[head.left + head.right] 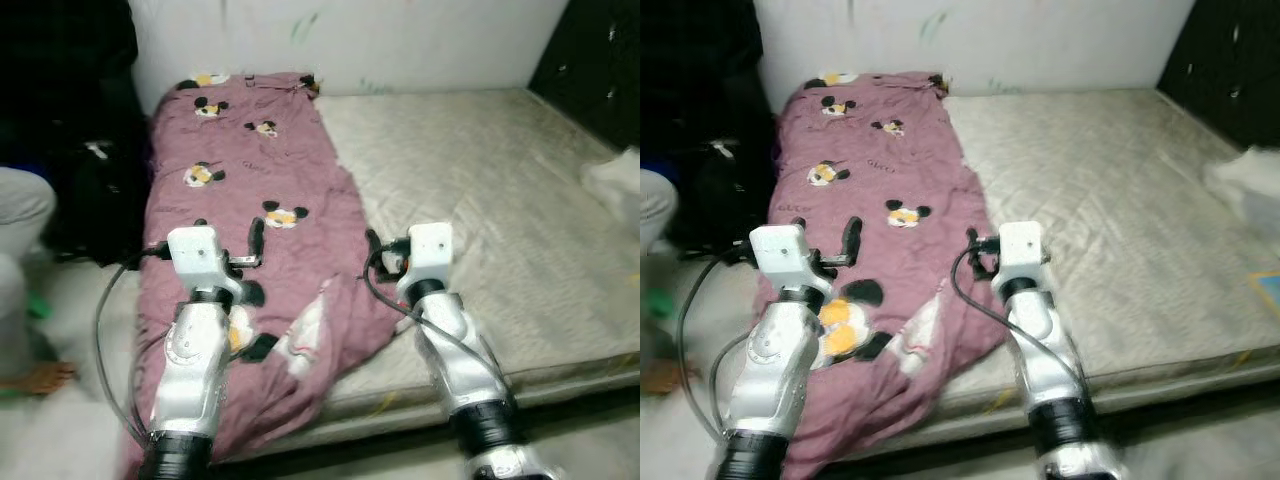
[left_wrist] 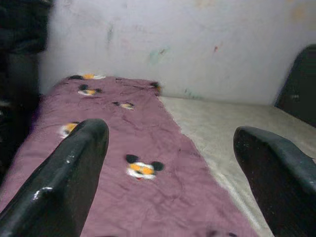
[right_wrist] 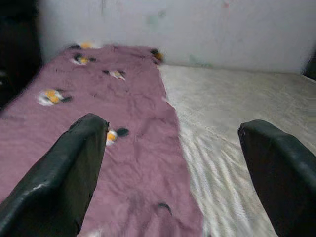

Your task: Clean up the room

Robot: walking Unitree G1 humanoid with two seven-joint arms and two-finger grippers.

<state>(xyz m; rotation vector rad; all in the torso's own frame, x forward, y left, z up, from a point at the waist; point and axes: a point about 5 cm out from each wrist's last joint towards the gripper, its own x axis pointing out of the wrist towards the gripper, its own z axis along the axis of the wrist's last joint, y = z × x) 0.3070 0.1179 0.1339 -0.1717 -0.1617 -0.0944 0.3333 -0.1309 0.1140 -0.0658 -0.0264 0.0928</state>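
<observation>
A mauve sheet point(image 1: 250, 210) covers the left of the bare mattress point(image 1: 480, 200), reaching the far white wall point(image 1: 400, 40). Both grippers, left point(image 2: 168, 163) and right point(image 3: 173, 168), hover spread over its near end.

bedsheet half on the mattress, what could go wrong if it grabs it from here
The purple bedsheet already droops over the bare mattress front edge, so a pull may drag it to the floor. Both grippers, left and right, hover with jaws open and might pinch mattress cover too. A person's foot stands near the left arm.
</observation>
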